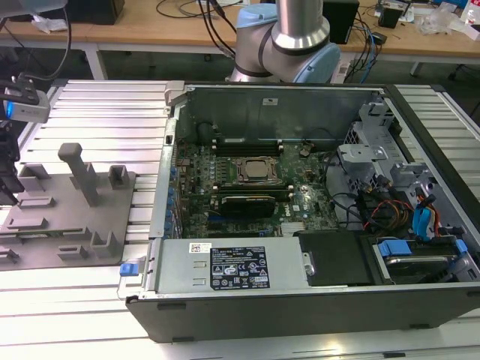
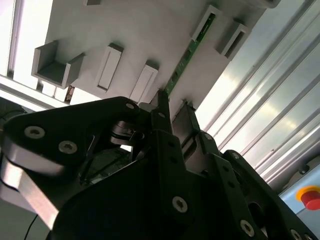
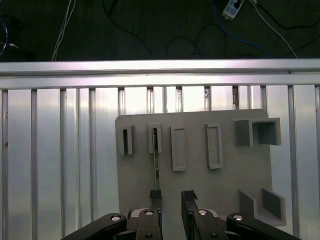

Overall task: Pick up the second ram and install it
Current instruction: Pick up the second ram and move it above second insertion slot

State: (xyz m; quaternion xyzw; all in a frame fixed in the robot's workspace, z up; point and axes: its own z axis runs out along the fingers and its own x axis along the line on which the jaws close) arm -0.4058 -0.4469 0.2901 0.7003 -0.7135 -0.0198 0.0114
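Note:
The second ram [image 3: 156,165] is a thin green stick standing on edge in a slotted holder [image 3: 155,140] on the grey fixture plate [image 3: 250,175]. In the second wrist view the ram [image 2: 186,59] runs from its holder toward the fingers. My gripper [image 3: 172,197] hangs over the plate, open, its fingers apart with a bare gap between them. One fingertip [image 3: 156,196] lines up over the near end of the ram, the other fingertip [image 3: 188,196] stands off to the side. In the exterior view the arm's wrist [image 1: 22,105] is over the fixture plate [image 1: 67,217] at the exterior view's left.
An open computer case [image 1: 300,300] lies in the middle of the ribbed aluminium table [image 1: 97,120], showing the motherboard with its processor socket [image 1: 253,171] and long black slots [image 1: 247,146]. Drive bays and cables [image 1: 405,210] sit at the exterior view's right. Upright pegs and holders [image 1: 81,172] rise from the fixture plate.

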